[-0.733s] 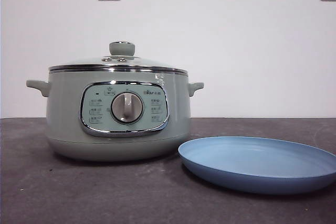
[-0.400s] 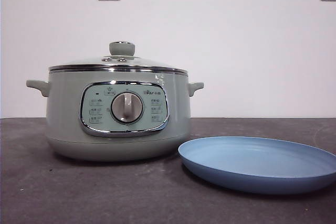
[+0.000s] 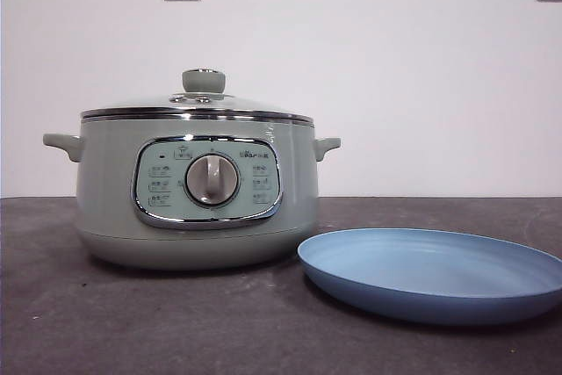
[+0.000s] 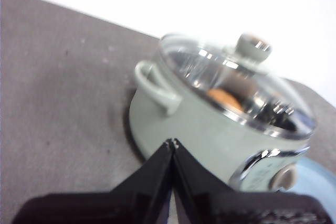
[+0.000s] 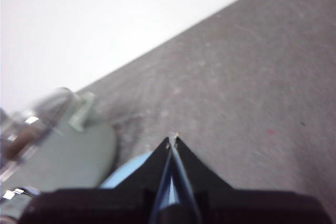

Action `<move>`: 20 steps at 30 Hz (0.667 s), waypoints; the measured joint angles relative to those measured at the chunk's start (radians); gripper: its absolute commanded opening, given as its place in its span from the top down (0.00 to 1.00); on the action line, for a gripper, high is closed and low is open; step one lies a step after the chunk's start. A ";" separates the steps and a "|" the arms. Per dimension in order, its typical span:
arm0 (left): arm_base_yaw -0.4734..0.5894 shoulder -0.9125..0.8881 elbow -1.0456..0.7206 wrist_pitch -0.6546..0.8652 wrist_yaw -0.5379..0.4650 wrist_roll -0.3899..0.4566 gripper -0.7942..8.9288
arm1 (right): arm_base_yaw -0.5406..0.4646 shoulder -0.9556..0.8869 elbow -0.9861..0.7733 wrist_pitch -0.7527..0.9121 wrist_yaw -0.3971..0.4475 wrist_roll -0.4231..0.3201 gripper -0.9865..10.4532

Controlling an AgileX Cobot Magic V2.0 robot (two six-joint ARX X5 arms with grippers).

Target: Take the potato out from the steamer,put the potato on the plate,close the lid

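Potato [image 4: 227, 98] inside the steamer [image 3: 195, 191], seen orange through the glass lid [image 3: 198, 104], which sits closed on the pot. Steamer on the left of the grey table [image 3: 132, 322]; plate [image 3: 435, 274] just beside it, right and nearer. Left gripper [image 4: 172, 142] pressed together, holding nothing, above the table near the steamer. Right gripper [image 5: 172, 139] pressed together, holding nothing, over the plate's side.

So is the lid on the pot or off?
On. The lid sits flat on the pot, and the potato shows through its glass.
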 measured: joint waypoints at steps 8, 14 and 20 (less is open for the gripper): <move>0.000 0.094 0.182 -0.136 0.053 -0.006 0.93 | 0.008 0.180 0.244 -0.143 -0.125 -0.027 0.92; 0.000 0.224 0.317 -0.188 0.163 0.023 0.93 | 0.038 0.350 0.481 -0.338 -0.227 -0.155 0.92; 0.000 0.365 0.470 -0.316 0.298 0.132 0.93 | 0.096 0.510 0.725 -0.592 -0.311 -0.341 0.92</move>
